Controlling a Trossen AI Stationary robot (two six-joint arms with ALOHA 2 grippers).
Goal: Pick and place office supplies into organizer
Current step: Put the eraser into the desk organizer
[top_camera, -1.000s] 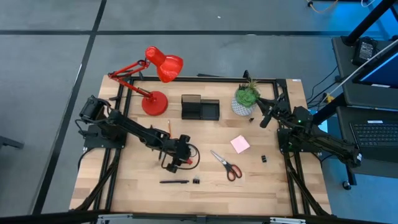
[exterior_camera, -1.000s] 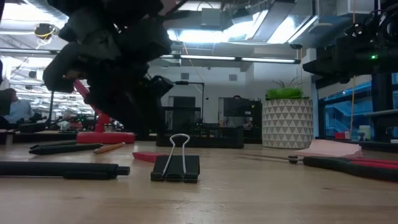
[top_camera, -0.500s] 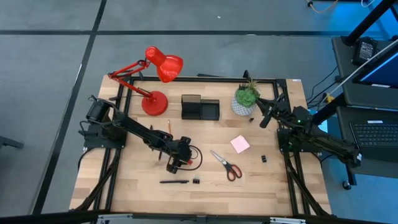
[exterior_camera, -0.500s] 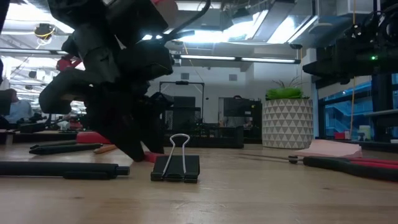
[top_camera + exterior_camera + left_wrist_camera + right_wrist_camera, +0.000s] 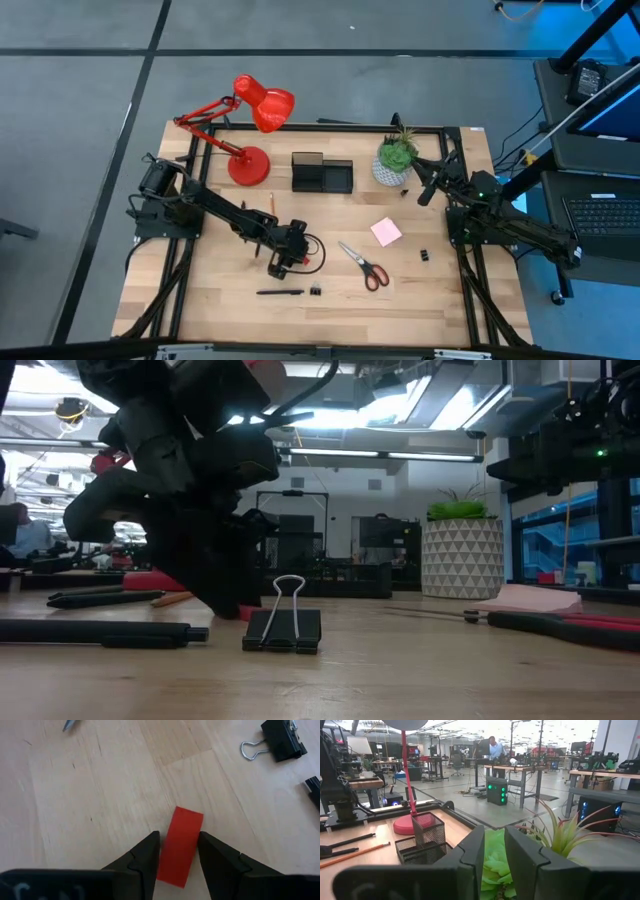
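Seen from above, the left gripper [image 5: 281, 262] is low over the middle of the wooden table [image 5: 220, 300], in front of the black mesh organizer [image 5: 322, 172] at the table's far edge, with a red desk lamp [image 5: 250, 120] beside the organizer on one side and a potted plant [image 5: 396, 158] on the other. In front of the organizer lie red-handled scissors [image 5: 364, 264], a pink sticky-note pad [image 5: 386, 232], a black pen [image 5: 280, 293] and a small binder clip [image 5: 315, 291], all well apart from the organizer. The right gripper [image 5: 428, 192] waits beside the potted plant. From table height, the left arm's dark bulk reaches down to the wood just behind the binder clip [image 5: 283, 623], a sliver of red showing at its foot, with pens [image 5: 100, 632] to one side and the organizer [image 5: 330, 575] far behind. The left wrist camera shows the two dark fingers [image 5: 145, 857] standing either side of a small red block [image 5: 180, 845] lying flat on the table, close against its long edges; whether they are pressing it cannot be told. The right wrist camera looks past that arm's fingers [image 5: 472, 852], parted by a narrow gap and holding nothing, at the plant's green leaves [image 5: 495, 862], with the organizer [image 5: 425, 840] and lamp base [image 5: 410, 825] beyond.
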